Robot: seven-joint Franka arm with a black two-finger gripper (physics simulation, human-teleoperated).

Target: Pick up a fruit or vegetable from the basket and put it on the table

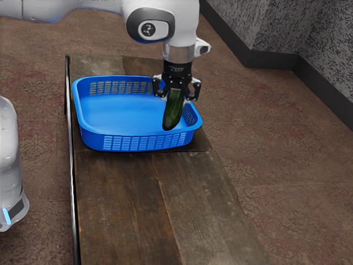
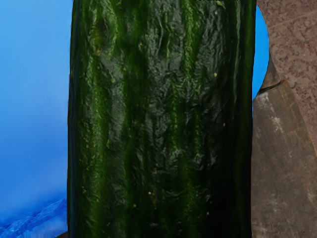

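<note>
Cucumber, long, ridged and dark green, hangs nearly upright over one end of the blue plastic basket, gripped by the black two-finger gripper. Moving sideways too low could catch its lower end on the basket's rim, twisting it loose. Beside the basket, the brown wooden-plank table offers room for placing.

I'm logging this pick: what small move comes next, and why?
Probably a short lift straight up: the gripper holds the cucumber, whose lower end hangs inside the blue basket's outline in the exterior view, so extra height should help it clear the rim.
</note>
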